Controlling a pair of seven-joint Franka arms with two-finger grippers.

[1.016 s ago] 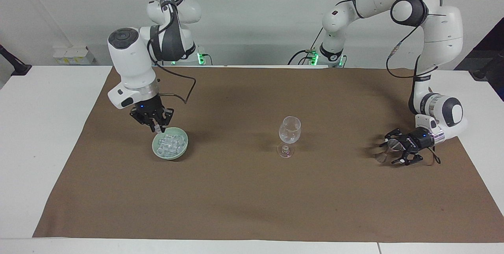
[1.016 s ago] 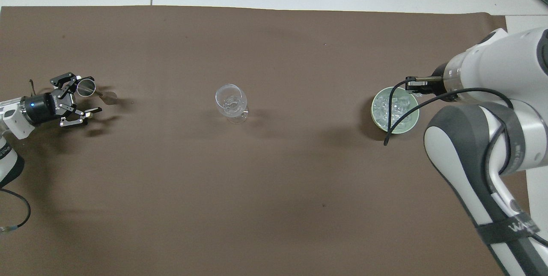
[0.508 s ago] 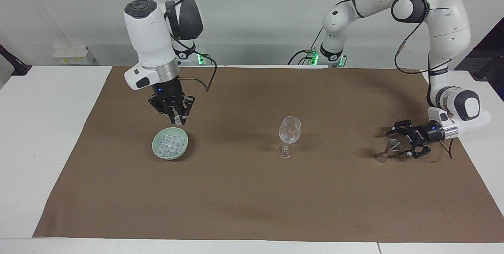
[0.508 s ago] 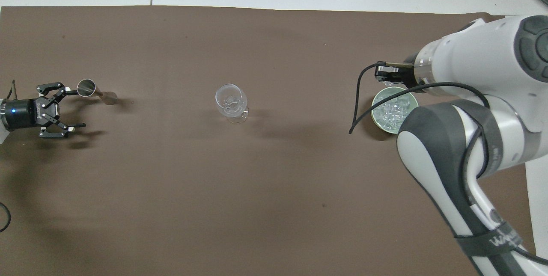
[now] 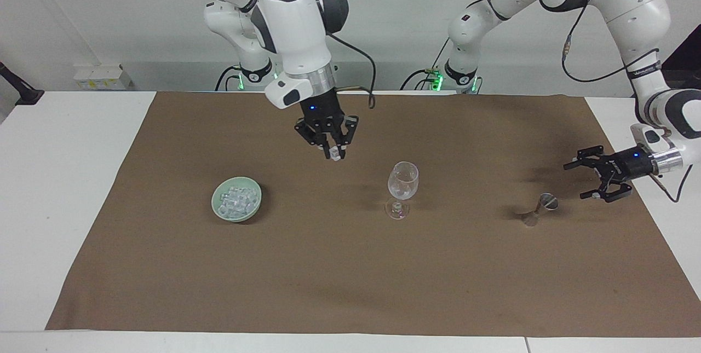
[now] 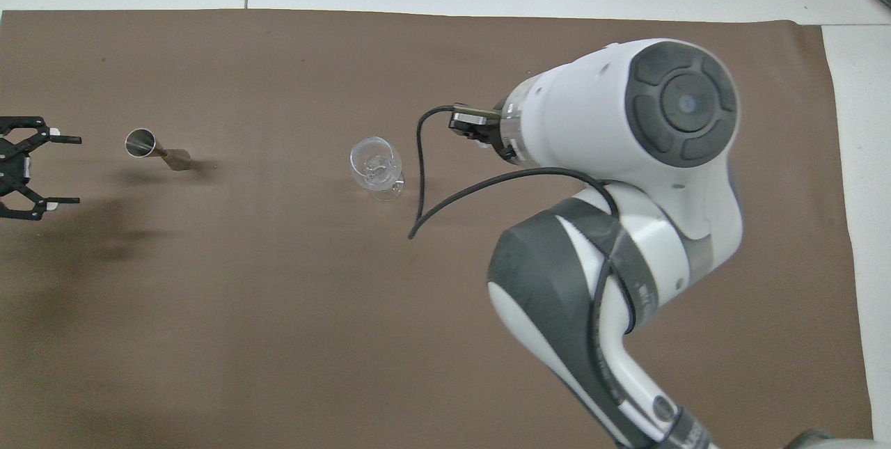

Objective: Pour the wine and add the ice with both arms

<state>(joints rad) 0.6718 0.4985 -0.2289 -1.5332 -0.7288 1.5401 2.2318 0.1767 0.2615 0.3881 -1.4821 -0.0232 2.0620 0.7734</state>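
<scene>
Since a second ago the right claw [image 5: 334,151] has risen from the pale green bowl [image 5: 236,200] and swung toward the stemmed glass [image 5: 402,189], pinching one ice cube [image 5: 334,154]; remaining ice [image 5: 236,198] sits in the bowl. Left claw [image 5: 601,179], fingers spread and empty, has withdrawn from the small metal cup [image 5: 539,208] on the table [image 5: 350,265].

Both arms [image 5: 298,24] are big, white and smooth, made of round fat parts joined together. The right wrist has a dark grey round cap [image 6: 686,104] with curved lines and a small dot in the middle. A shiny silver ring sits just above each black pincer. A little blue light glows on the black part near the fingers. Thin black cables [image 6: 445,195] loop along the arms. Green lights shine at the bases.
</scene>
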